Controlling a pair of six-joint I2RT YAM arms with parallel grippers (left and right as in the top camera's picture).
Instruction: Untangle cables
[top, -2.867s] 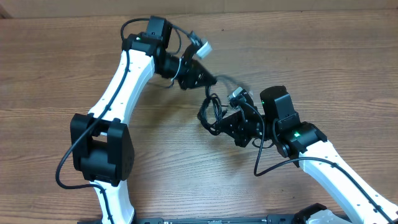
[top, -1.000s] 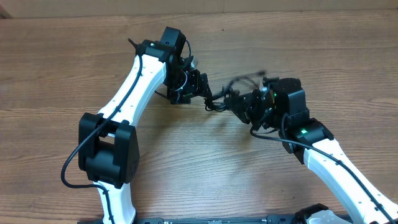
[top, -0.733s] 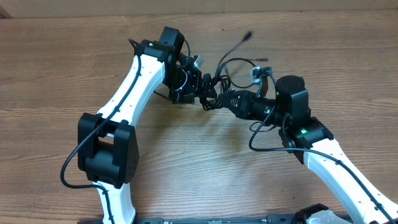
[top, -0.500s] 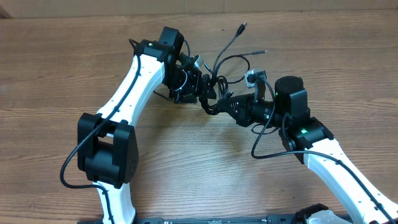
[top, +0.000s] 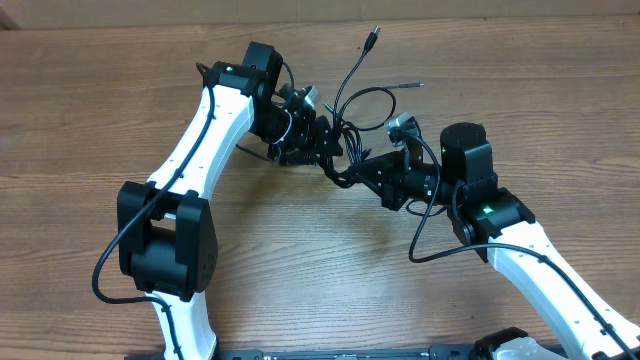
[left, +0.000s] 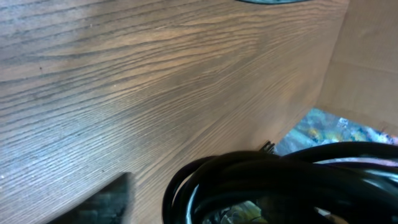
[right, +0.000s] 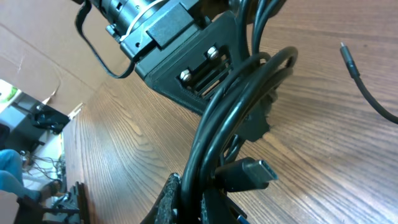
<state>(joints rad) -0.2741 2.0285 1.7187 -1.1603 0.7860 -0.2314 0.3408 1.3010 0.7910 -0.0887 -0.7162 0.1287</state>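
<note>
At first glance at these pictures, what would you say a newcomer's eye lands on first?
A knot of thin black cables bunched between the left gripper and the right gripper, near the middle of the wooden table, stands out first; the right gripper is shut on it. Three loose plug ends fan out toward the table's far edge.

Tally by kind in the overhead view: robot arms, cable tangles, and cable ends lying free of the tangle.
Robot arms: 2, the left arm and the right arm
Cable tangle: 1
Free cable ends: 3, the second at
Total: 6
</note>
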